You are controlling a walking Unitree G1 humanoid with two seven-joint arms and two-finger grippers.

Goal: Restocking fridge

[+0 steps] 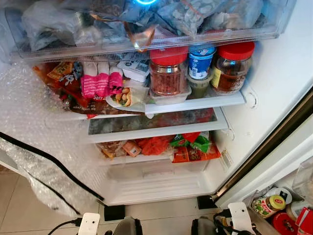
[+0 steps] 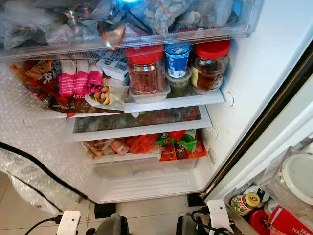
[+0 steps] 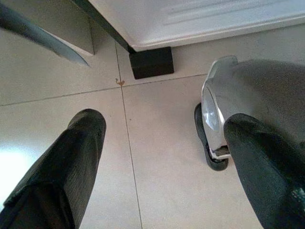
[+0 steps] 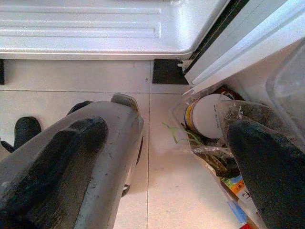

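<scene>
The fridge stands open before me, its white middle shelf (image 1: pixel 195 104) carrying two red-lidded jars (image 1: pixel 167 73) (image 1: pixel 232 66), a blue-and-white tub (image 1: pixel 199 61) and pink packets (image 1: pixel 100 83). In the open door's bins at the right lie groceries with a yellow-lidded jar (image 1: pixel 268 205) and a clear plastic container (image 2: pixel 293 181). Both arms hang low. My left gripper (image 3: pixel 162 167) is open over bare floor tiles. Open too is my right gripper (image 4: pixel 162 162), near the bins, where a white-lidded tin (image 4: pixel 209 114) shows. Nothing is between either pair of fingers.
A clear top drawer (image 1: pixel 146 24) is packed with frozen bags. The lower shelf holds orange and green packets (image 1: pixel 186 147). Bubble wrap (image 1: pixel 29 147) covers the left side. The fridge door edge (image 1: pixel 288 147) runs along the right. My silver foot (image 3: pixel 228 95) stands on the tiles.
</scene>
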